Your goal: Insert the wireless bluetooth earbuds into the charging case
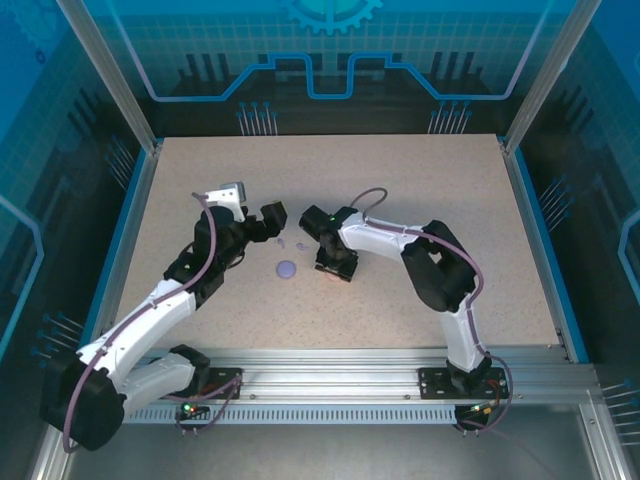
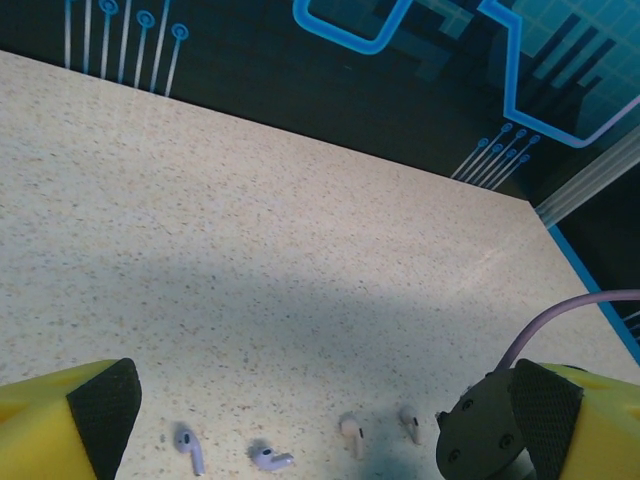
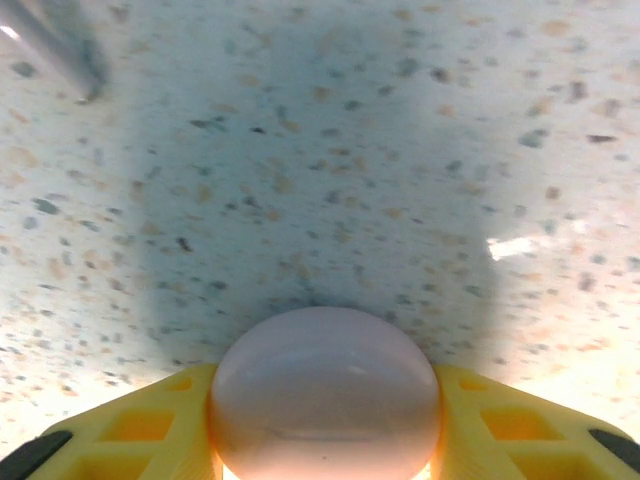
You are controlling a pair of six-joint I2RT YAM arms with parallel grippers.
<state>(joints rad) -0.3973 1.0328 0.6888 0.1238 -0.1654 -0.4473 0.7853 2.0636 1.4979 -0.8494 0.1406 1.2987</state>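
- Risk: the pink case (image 3: 325, 395) is round and smooth, so if you squeeze off-centre it may squirt out from between the fingers (image 3: 150, 425).
- Risk: the earbuds (image 2: 270, 458) lie loose at the lower centre of the left wrist view. A careless sweep of either arm would scatter them.
- Right gripper (image 1: 336, 266): at centre frame, pointing straight down, clamped on the pink case on the table (image 1: 450, 200).
- Left gripper (image 1: 262, 224): jaws wide and empty, tilted over the earbuds.
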